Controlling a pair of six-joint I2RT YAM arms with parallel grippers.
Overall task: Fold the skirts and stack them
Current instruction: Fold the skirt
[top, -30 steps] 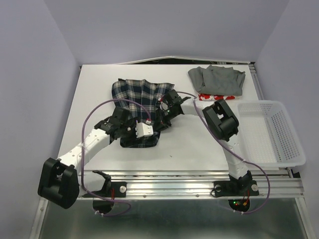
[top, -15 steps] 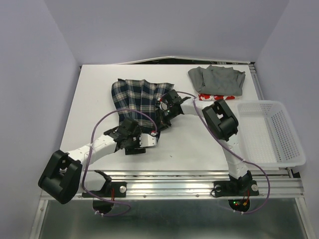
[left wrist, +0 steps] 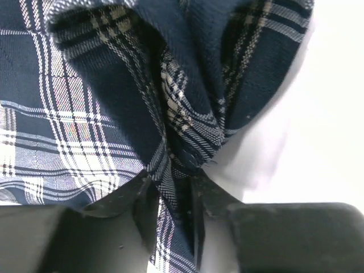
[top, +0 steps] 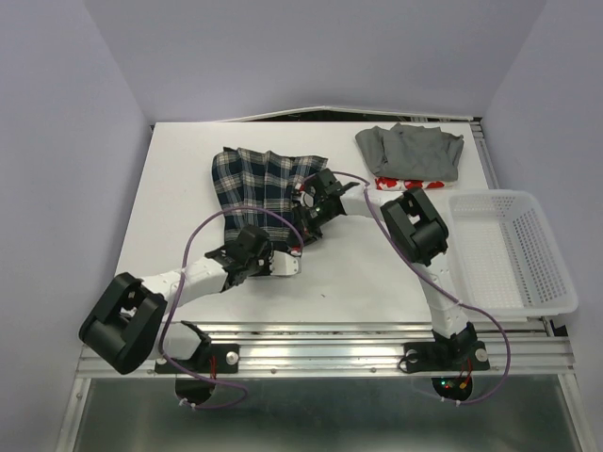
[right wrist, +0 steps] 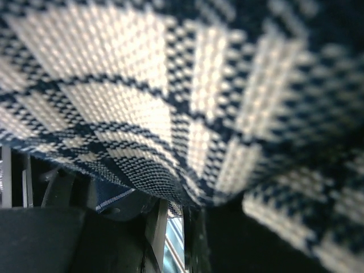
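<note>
— So, where is the plaid skirt (top: pixel 259 179) lying?
— It is lying bunched mid-desk (top: pixel 377 273). The left hand (left wrist: pixel 170 182) is pinching its near edge, and the right hand (right wrist: pixel 170 222) is clamping a fold.
— And the others?
— The grey skirt (top: pixel 410 151) is resting on the red-print skirt (top: pixel 400 184), far right.

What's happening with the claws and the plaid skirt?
Left claw shut on plaid skirt, near edge. Right claw shut on its right side. Grey skirt atop red-print skirt, far right. Nothing in the way.
</note>
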